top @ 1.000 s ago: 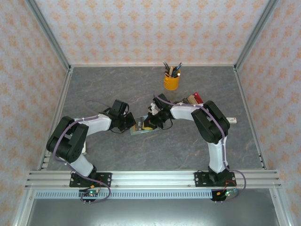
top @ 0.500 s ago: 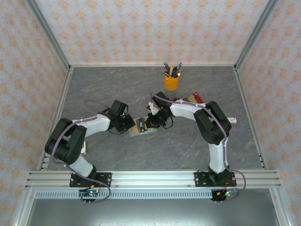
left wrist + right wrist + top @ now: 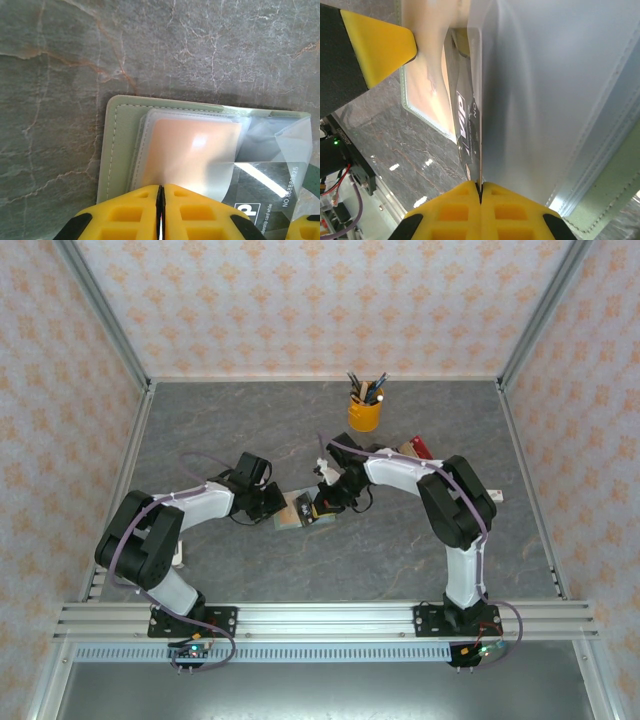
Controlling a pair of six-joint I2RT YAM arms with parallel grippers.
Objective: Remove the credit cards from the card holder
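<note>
Left gripper (image 3: 161, 189), fingers closed, pins the card holder (image 3: 112, 150) at lower frame, seemingly so right gripper (image 3: 480, 185), pinching a credit card (image 3: 465, 131), can pull.

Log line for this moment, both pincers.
left pincer: shut, over sage-green folding card holder | right pincer: shut on dark VIP-printed card

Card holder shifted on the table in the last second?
No. The card holder lies just as far below and left of the yellow pen cup as before.
</note>
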